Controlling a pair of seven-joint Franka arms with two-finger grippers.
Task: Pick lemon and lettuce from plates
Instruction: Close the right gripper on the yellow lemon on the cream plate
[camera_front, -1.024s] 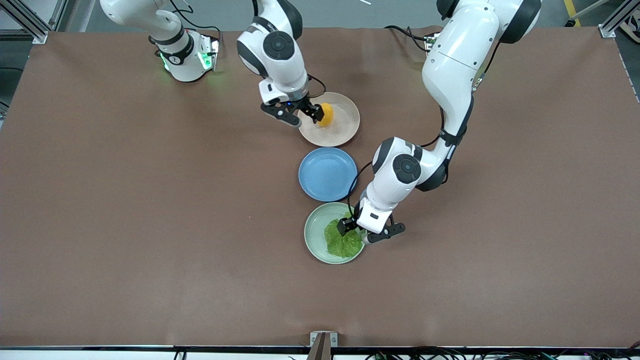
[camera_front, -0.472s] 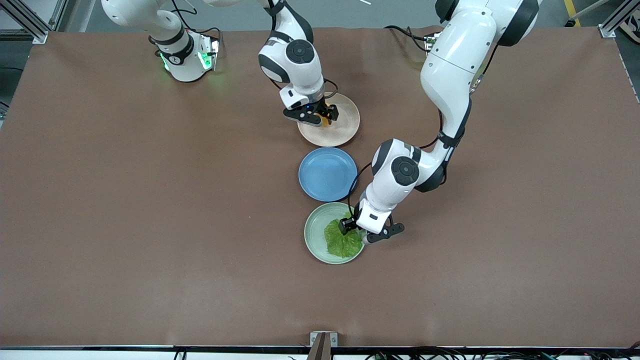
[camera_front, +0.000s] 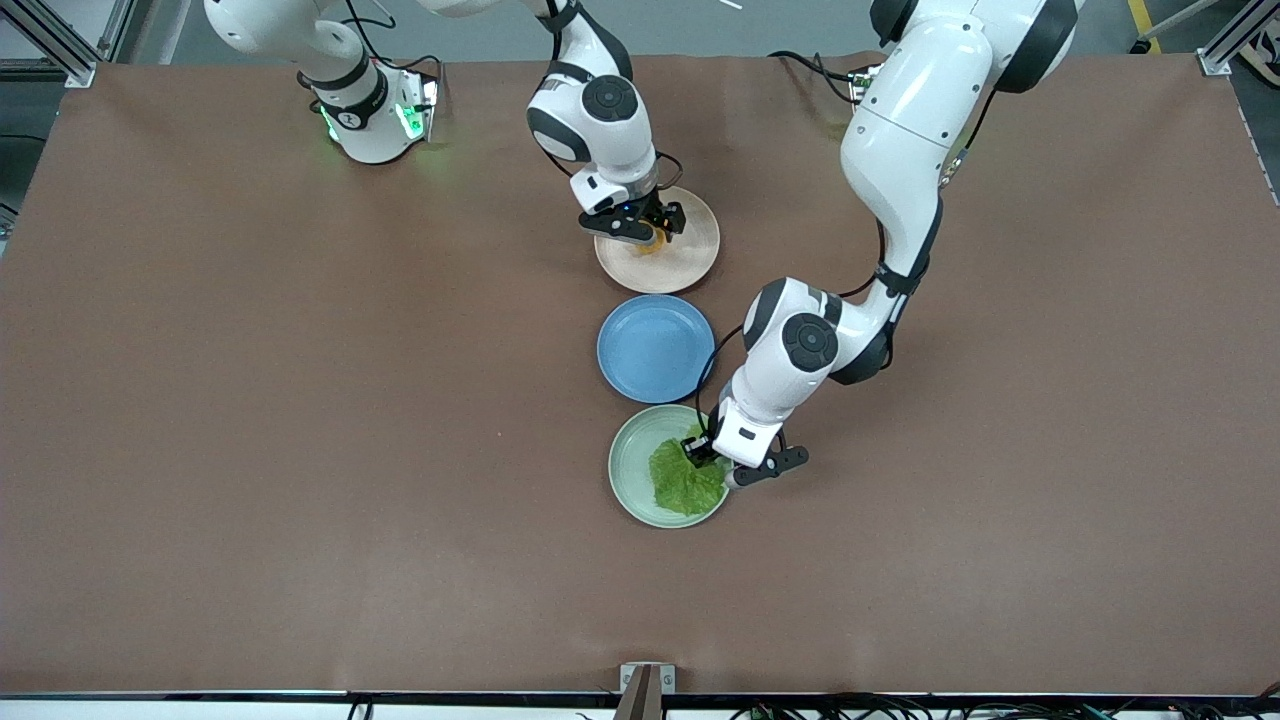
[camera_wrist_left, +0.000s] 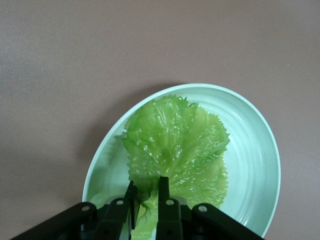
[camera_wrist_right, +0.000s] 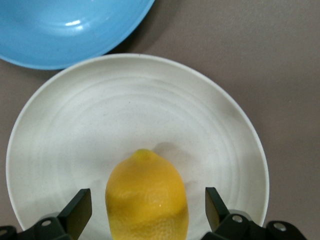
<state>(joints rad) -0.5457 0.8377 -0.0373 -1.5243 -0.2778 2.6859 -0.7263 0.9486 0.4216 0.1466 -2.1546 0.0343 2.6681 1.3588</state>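
Front view: brown table (camera_front: 300, 450); left tool (camera_wrist_left: 146, 200) pinches lettuce (camera_wrist_left: 175, 145), right tool (camera_wrist_right: 145, 207) spread around lemon (camera_wrist_right: 146, 200)

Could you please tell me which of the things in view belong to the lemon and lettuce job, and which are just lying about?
Part of the job:
- lemon, between the open right gripper fingers
- beige-pink plate under it
- lettuce, pinched at its edge by the left gripper
- mint green plate holding it

Just lying about:
- blue plate, between the other two

Three plates in a row: lemon (camera_wrist_right: 147, 196) on the farthest plate (camera_front: 690, 262); middle plate (camera_front: 655, 349); lettuce (camera_front: 684, 482) on the nearest plate (camera_front: 628, 468).
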